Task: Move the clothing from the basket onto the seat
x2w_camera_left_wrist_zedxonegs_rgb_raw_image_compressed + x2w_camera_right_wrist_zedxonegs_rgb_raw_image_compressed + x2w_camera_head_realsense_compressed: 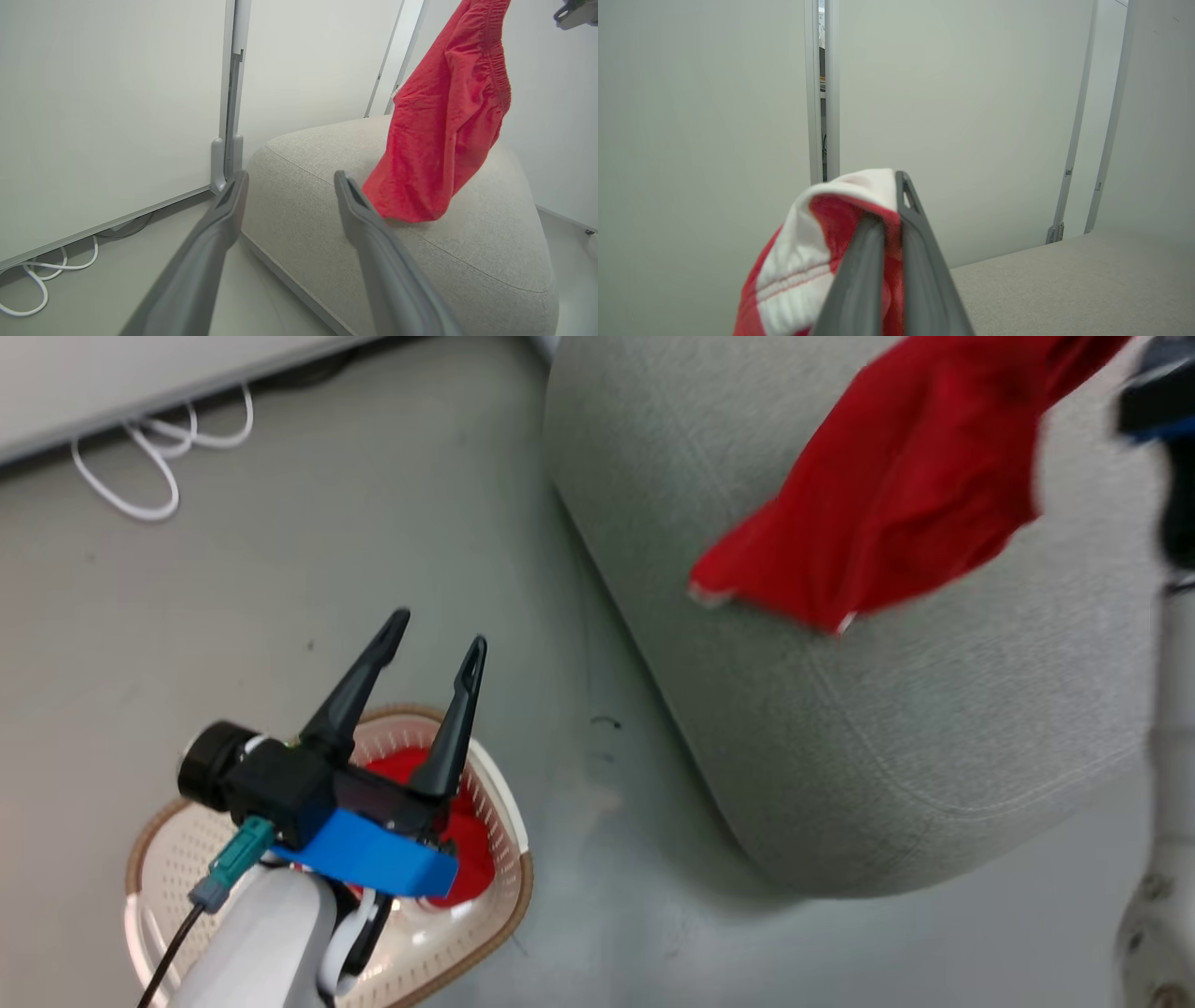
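Observation:
A red garment [896, 495] of the clothing hangs over the light grey seat [934, 737], its lower end touching the cushion. My right gripper [889, 196] is shut on its white-banded edge [803, 261]. In the left wrist view the same garment [444, 121] dangles onto the seat [467, 261]. A second red garment [467, 849] lies inside the cream basket [509, 821] on the floor at the lower left. My left gripper [437, 637] hovers open above the basket, with nothing between its fingers [229, 205].
White cables [159, 448] lie looped on the floor by a white wall panel at the upper left. Bare grey floor separates the basket from the seat's rounded front edge. Pale wall panels [971, 116] rise behind the seat.

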Tool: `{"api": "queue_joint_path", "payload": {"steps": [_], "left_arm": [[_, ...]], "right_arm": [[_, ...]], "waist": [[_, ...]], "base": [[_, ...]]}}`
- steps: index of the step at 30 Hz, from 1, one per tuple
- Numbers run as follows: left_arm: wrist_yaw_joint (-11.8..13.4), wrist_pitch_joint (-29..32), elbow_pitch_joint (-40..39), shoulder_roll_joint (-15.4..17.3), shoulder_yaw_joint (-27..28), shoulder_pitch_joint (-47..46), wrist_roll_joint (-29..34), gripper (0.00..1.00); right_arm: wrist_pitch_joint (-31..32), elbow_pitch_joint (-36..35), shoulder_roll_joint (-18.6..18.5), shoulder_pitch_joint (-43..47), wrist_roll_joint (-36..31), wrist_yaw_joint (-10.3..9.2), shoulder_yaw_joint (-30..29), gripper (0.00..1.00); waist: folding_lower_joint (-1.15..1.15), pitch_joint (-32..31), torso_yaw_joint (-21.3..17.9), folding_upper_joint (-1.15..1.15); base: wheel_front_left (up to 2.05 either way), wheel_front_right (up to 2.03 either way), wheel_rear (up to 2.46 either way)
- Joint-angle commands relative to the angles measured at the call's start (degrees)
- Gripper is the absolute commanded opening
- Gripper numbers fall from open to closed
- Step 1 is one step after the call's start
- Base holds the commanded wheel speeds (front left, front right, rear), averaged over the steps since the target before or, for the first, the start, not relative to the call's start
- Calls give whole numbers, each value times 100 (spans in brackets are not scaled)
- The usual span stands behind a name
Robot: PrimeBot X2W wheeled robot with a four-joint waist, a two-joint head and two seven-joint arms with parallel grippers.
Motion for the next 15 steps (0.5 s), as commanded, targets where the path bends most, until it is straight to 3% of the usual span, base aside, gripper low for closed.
{"api": "queue_joint_path", "payload": {"steps": [1,10,15], "left_arm": [[-6,-27,-50,45,-20,-151,46,100],[-6,-27,-441,165,-192,-685,124,100],[-6,-27,-572,306,-289,-912,189,100]], "right_arm": [[47,-30,-65,-191,-61,3,-95,0],[373,-61,-757,-1415,-387,3,-1308,0],[495,286,-787,-1428,-586,3,-1678,0]], "waist": [[-1,433,215,0],[-1,1347,526,0],[-1,1717,632,0]], "base": [[0,0,0],[0,0,0],[0,0,0]]}}
